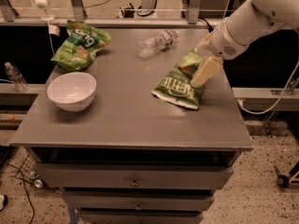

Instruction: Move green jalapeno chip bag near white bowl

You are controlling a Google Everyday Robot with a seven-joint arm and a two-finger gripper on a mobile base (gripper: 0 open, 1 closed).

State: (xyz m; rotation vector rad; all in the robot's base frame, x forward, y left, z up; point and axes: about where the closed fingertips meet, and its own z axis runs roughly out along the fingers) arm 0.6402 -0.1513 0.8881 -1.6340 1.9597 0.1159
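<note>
The green jalapeno chip bag (181, 83) with white "Kettle" lettering lies flat on the right half of the grey table (126, 120). The white bowl (72, 91) sits near the table's left edge, well apart from the bag. My gripper (204, 73) comes in from the upper right on a white arm and hangs over the bag's right upper part, its pale fingers pointing down and left.
A second green chip bag (79, 44) with rounded white letters lies at the back left corner. A clear plastic bottle (156, 41) lies on its side at the back centre. Drawers sit under the table's front edge.
</note>
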